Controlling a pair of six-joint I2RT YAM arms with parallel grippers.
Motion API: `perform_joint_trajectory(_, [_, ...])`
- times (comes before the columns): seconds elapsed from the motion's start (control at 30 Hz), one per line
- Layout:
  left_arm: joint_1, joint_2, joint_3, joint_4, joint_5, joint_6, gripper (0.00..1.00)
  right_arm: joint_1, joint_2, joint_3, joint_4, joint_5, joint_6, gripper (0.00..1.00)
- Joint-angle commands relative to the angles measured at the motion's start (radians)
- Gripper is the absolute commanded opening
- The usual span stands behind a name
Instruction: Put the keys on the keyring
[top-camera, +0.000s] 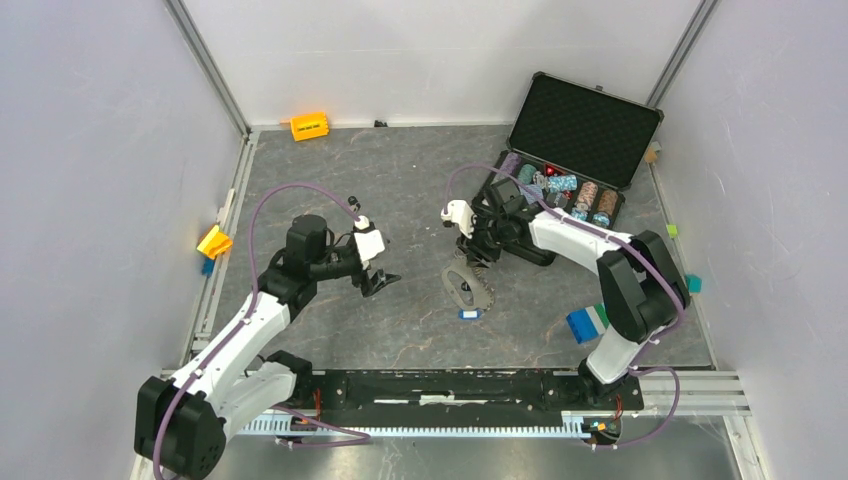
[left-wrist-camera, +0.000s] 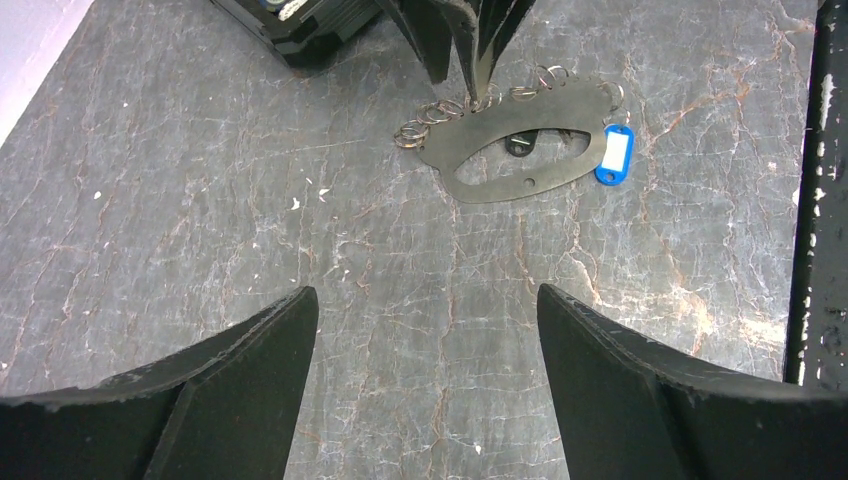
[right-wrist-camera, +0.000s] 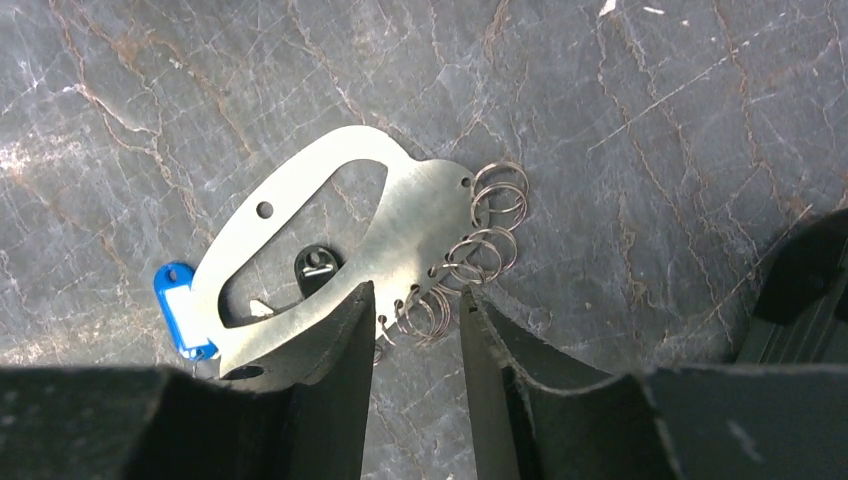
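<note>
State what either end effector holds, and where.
Left end effector: nothing. Right end effector straddles the flat grey oval metal keyring's ringed edge; grip unclear.

There is one flat grey metal oval plate (right-wrist-camera: 400, 225). Thin wire split rings (right-wrist-camera: 497, 205) line one of its edges, at least five, but they overlap too much for a sure count. There are two small keys: one bright blue plastic-headed key (right-wrist-camera: 178, 305) and one black-headed key (right-wrist-camera: 318, 265). There is one open black case (top-camera: 585, 115), its round poker chips (top-camera: 565, 190) too small to count. There is one orange block (top-camera: 309, 126) and one yellow piece (top-camera: 214, 242).
</note>
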Motion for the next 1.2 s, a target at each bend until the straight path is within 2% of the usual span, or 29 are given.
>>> perform_joint_trajectory(0.0, [-0.003,0.002,-0.003,0.007,0.024,0.041,0.87,-0.005,-0.027,-0.005,-0.029,-0.015,-0.035,0.41])
perform_joint_trajectory(0.37, [-0.003,-0.018,-0.009,0.007,0.031,0.040,0.88,-0.019,0.101,0.123,-0.079,-0.011,-0.082,0.38])
perform_joint_trajectory(0.67, [-0.003,-0.020,-0.016,0.007,0.030,0.047,0.88,-0.015,0.181,0.232,-0.087,-0.069,-0.053,0.39])
perform_joint_trajectory(1.17, [-0.004,-0.029,-0.019,0.007,0.028,0.048,0.88,0.042,0.276,0.287,-0.072,-0.014,-0.039,0.40])
